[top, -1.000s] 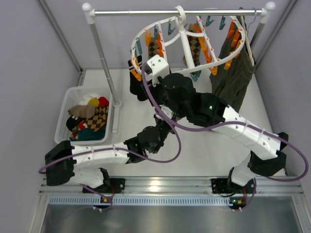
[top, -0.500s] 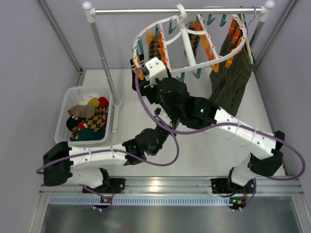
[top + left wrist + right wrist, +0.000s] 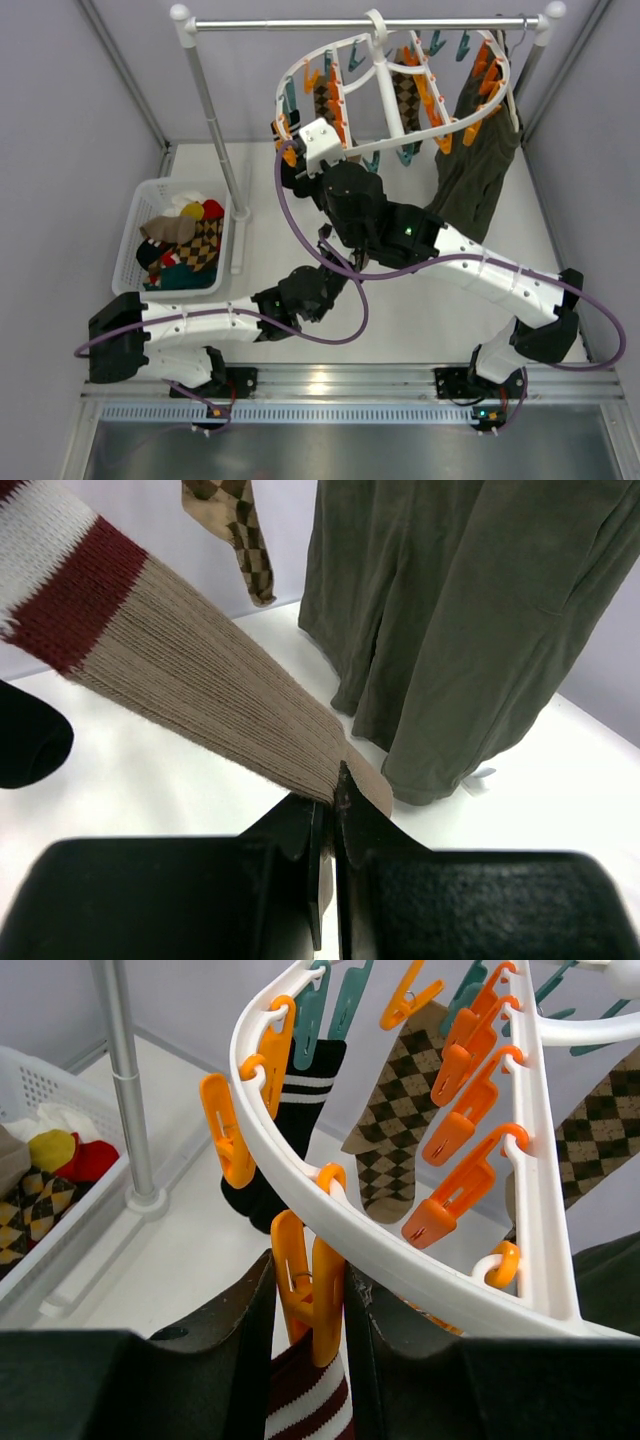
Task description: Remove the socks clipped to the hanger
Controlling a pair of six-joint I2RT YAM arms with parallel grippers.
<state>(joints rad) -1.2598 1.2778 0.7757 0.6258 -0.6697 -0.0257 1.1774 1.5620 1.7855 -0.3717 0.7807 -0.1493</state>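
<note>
The white oval hanger (image 3: 384, 82) hangs from the rail and also shows in the right wrist view (image 3: 400, 1255). My right gripper (image 3: 310, 1280) is shut on an orange peg (image 3: 312, 1295) at its near left rim. That peg clips the maroon-white striped cuff of a brown sock (image 3: 310, 1405). My left gripper (image 3: 333, 785) is shut on the lower end of this brown sock (image 3: 190, 680), which stretches up to the left. Argyle socks (image 3: 400, 1110) and a black sock (image 3: 295, 1100) hang from other pegs. In the top view my right gripper (image 3: 296, 162) is at the ring, and my left gripper (image 3: 332, 262) is below it.
A dark olive garment (image 3: 480, 160) hangs at the right of the rail and fills the right of the left wrist view (image 3: 450, 630). A white basket (image 3: 138, 205) holding socks stands at the left, beside the rack's pole (image 3: 215, 130).
My right arm has stayed at the ring's left rim. The hanger has swung and tilted a little. My left arm has barely moved with the sock.
</note>
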